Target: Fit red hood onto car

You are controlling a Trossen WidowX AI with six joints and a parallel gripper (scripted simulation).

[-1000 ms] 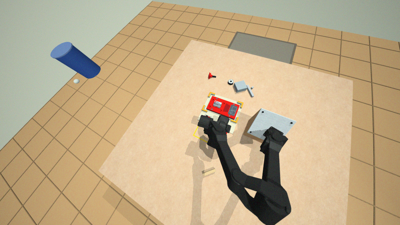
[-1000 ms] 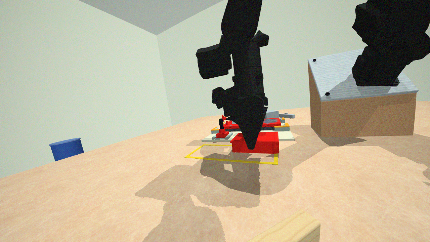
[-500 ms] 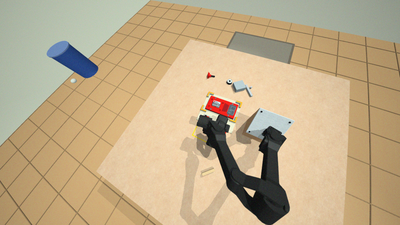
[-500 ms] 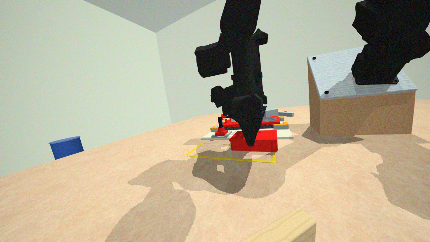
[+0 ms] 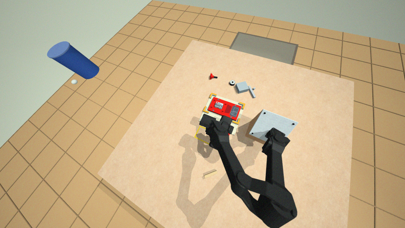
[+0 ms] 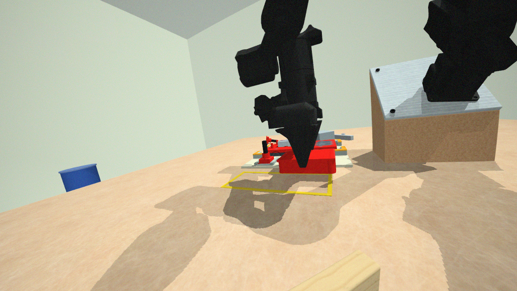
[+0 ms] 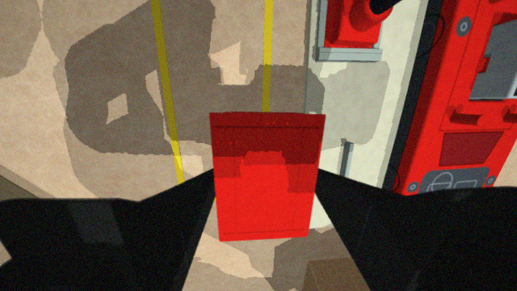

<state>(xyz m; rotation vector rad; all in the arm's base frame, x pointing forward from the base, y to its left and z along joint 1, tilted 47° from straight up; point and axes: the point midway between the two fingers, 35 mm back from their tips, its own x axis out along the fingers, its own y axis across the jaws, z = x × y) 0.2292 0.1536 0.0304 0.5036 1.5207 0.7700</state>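
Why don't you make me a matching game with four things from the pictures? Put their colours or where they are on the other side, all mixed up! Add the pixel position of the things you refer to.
Things:
1. The hood (image 5: 229, 134) (image 6: 323, 162) (image 7: 266, 190)
2. The car chassis (image 5: 228, 108) (image 6: 327, 147) (image 7: 436, 101)
3. The big cylinder (image 5: 75, 60) (image 6: 80, 178)
4. The little ball (image 5: 74, 81)

Colours and places:
A. White
B. In between the orange corners (image 5: 242, 104) (image 6: 341, 148)
C. Blue
D. Held by the fingers (image 6: 301, 152)

Right pairs:
1-D
2-B
3-C
4-A
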